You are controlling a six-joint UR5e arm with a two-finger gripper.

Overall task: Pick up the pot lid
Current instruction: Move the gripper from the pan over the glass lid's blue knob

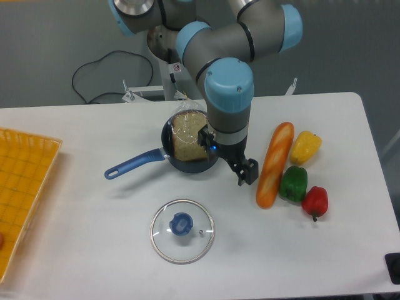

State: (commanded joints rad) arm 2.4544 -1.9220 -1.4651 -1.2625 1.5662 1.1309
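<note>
One glass pot lid [182, 241], blue-knobbed, lay flat on the white table [81, 244], apart from the blue-handled pan [201, 166]. One two-finger gripper [225, 155] had its fingers spread wide, with nothing held between them. One baguette [274, 165] lay beside one green pepper [293, 184]; one red pepper [315, 202] sat just past that.

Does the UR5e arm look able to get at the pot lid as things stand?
Probably yes. The gripper hangs up and to the right of the lid in the picture, fingers apart, and the blue knob is uncovered. The pan sits farther back, seemingly off the path.
</note>
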